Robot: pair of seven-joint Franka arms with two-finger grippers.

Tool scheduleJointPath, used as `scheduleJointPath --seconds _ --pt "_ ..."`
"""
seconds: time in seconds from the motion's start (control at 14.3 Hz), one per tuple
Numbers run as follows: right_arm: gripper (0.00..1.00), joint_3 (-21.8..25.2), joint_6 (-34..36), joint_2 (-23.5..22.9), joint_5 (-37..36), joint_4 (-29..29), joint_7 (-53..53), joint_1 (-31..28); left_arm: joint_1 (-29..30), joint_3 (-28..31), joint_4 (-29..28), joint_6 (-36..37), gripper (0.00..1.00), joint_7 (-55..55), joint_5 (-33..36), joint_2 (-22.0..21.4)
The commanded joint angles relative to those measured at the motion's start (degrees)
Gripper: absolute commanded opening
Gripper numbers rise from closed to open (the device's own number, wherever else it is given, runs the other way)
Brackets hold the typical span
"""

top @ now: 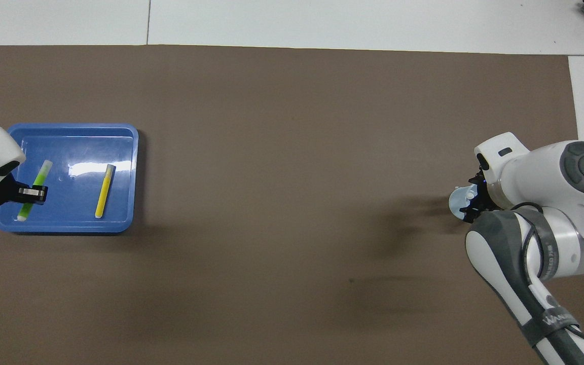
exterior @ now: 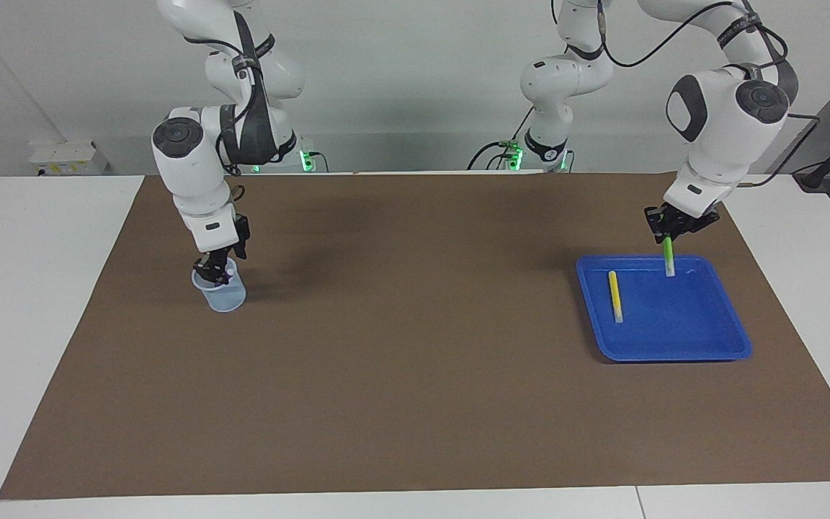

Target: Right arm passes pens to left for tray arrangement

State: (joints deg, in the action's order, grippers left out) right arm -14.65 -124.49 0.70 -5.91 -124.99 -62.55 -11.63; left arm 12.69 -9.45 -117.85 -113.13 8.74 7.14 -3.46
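Facing view: the blue tray [exterior: 663, 339] lies at the left arm's end of the brown mat [exterior: 415, 375]. The left gripper [exterior: 668, 232] hangs over the tray's robot-side rim, fingers clamped on the green pen [exterior: 668, 256], which is held roughly level above the tray. The yellow pen [exterior: 614, 295] lies flat in the tray. Well apart from the tray, at the right arm's end, the right gripper [exterior: 213, 272] dips into the translucent cup [exterior: 222, 294]; whether its fingers grip anything, I cannot tell.

Overhead view: the green pen [top: 38, 182] slants over the tray [top: 69, 225], pinched by the left gripper [top: 31, 193], beside the yellow pen [top: 104, 190]. The right gripper [top: 470, 198] covers the cup [top: 457, 202].
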Motion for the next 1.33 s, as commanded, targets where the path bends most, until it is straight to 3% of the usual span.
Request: scheduleJointPath --seconds 0.0,0.77,1.05,1.26 --pt "0.64 -0.47 -1.19 0.53 -1.04 -1.48 -0.91 -0.68 1.81 -0.57 -1.42 -4.98 0.00 1.11 2.09 1.96" --pt "0.58 -0.47 -1.46 0.62 -1.39 -2.19 -2.31 -1.64 4.80 -0.57 -4.85 -19.57 0.00 0.93 3.58 11.01" --pt "0.47 -0.47 -3.03 0.53 -1.47 -2.28 -3.46 -3.05 5.24 -0.57 -5.02 -23.45 0.00 0.58 3.50 14.53" --pt "0.46 -0.65 -2.87 0.53 -1.39 -2.28 -2.50 -2.88 5.24 -0.49 -5.02 -26.34 0.00 0.49 3.58 16.55"
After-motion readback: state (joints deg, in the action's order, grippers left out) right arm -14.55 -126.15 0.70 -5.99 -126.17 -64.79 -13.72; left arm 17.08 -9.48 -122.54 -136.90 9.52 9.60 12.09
